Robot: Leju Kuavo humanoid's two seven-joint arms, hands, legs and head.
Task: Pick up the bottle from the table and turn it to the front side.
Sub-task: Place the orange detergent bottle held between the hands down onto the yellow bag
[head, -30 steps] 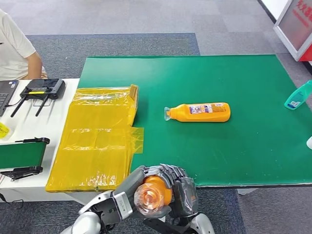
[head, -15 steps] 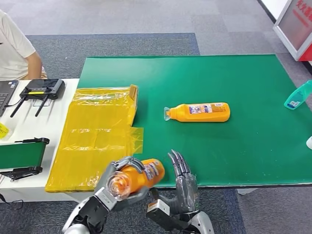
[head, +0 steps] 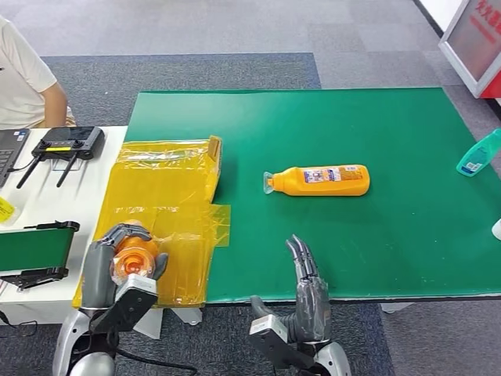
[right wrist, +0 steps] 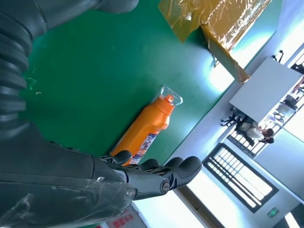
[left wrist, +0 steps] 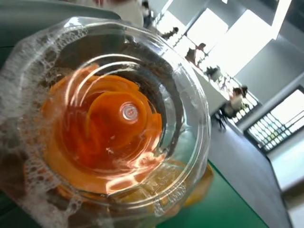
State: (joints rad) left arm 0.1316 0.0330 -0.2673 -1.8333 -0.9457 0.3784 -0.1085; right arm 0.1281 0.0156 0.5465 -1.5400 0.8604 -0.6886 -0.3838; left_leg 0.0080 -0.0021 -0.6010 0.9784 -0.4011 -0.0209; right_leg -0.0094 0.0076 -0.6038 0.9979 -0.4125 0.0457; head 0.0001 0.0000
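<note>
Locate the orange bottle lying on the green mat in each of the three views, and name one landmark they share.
Head view: the lying orange bottle is mid-mat, cap toward the yellow bags.
Left wrist view: not in it; the clear cap and orange body up close belong to the held bottle.
Right wrist view: it lies past the right hand's fingers.
Shared landmark: the green mat.

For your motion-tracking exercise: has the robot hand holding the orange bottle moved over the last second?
Yes. The left robot hand carried the bottle leftward, off the green mat's front edge, over the yellow bag.
</note>
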